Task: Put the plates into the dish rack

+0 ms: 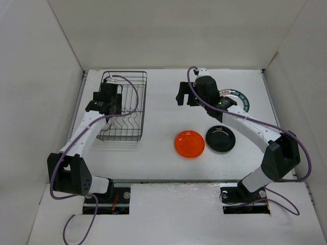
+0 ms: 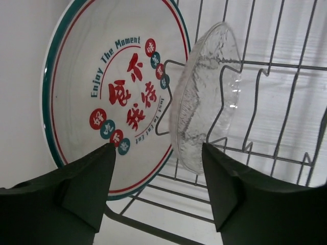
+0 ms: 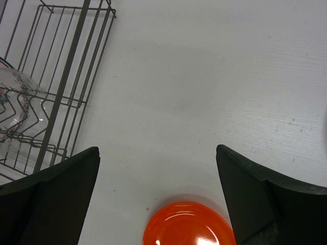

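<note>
Left fingers and right fingers gape empty; two plates sit in the dish rack, the orange plate likely next for a rim pinch.

From above, the right arm hides most of the green-rimmed plate at the far right, and the left arm covers what stands in the dish rack. The right wrist view cuts off the orange plate along the picture's bottom edge. The left wrist view crops the top of the red-character plate.
</note>
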Robot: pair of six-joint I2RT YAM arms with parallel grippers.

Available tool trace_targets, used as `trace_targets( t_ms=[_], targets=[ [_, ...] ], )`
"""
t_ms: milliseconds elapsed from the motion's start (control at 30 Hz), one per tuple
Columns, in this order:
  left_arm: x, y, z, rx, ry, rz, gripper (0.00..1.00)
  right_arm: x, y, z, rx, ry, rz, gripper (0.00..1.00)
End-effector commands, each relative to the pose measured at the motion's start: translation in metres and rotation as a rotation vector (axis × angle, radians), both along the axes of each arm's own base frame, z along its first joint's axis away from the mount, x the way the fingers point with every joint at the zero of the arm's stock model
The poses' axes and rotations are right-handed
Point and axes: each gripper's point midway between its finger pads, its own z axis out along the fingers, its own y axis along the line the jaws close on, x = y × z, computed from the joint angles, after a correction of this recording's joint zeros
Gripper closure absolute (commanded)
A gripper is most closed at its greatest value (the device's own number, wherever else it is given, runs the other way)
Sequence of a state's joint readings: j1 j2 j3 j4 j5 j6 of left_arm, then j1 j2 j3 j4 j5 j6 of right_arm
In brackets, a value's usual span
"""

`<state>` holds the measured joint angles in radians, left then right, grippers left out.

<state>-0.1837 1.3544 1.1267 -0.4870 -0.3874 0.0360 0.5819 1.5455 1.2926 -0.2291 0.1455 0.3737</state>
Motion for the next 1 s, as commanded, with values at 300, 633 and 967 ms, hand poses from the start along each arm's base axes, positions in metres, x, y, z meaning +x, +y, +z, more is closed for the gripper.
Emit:
trace_targets(
  t_ms=[300,633,967],
  targets=[
    [0.019,-0.053,0.164,-0.221,-0.334,-0.245,0.0,0.051,-0.153,0.011,0.113,-0.021,-0.316,0.0],
    [0.026,-0.137,0.249,-0.483,-0.44,-0.64,0.0,0.04,-0.316,-0.051,0.294,0.079,-0.705,0.0],
    [0.022,-0.156,0.261,-0.518,-0.457,-0.771,0.0,0.049,-0.329,-0.146,0.323,0.272,-0.743,0.14]
  ],
)
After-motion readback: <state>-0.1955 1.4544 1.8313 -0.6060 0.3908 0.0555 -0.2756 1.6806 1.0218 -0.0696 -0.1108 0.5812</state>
